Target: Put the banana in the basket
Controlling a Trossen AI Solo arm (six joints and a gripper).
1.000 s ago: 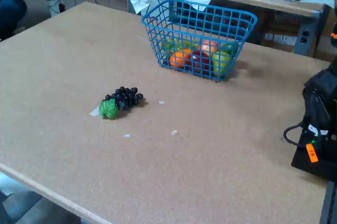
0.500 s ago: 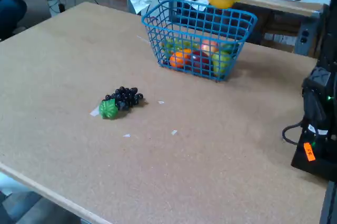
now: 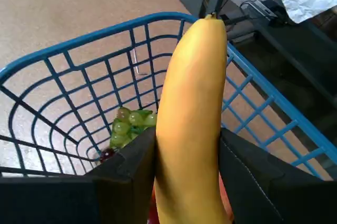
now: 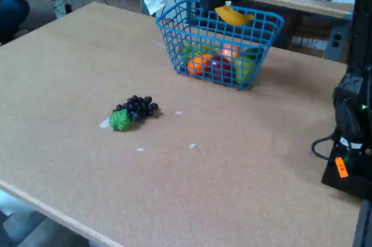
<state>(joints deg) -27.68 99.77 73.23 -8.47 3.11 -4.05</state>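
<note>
Overhead, one end effector (image 3: 187, 176) grips one banana (image 3: 192, 118) above one basket (image 4: 174, 43).

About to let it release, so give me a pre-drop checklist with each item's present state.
1. Grip: the hand is shut on the smooth yellow toy banana, a finger on each side: ok.
2. Position: banana over the blue wire-mesh basket, inside its rim in the wrist view: ok.
3. Landing spot: green grapes and other fruit already lie inside; room cannot tell.
4. Drop height: banana near rim level in the fixed view: cannot tell.
5. Dark grape bunch with green leaf lies on the table, apart from the basket: ok.
</note>
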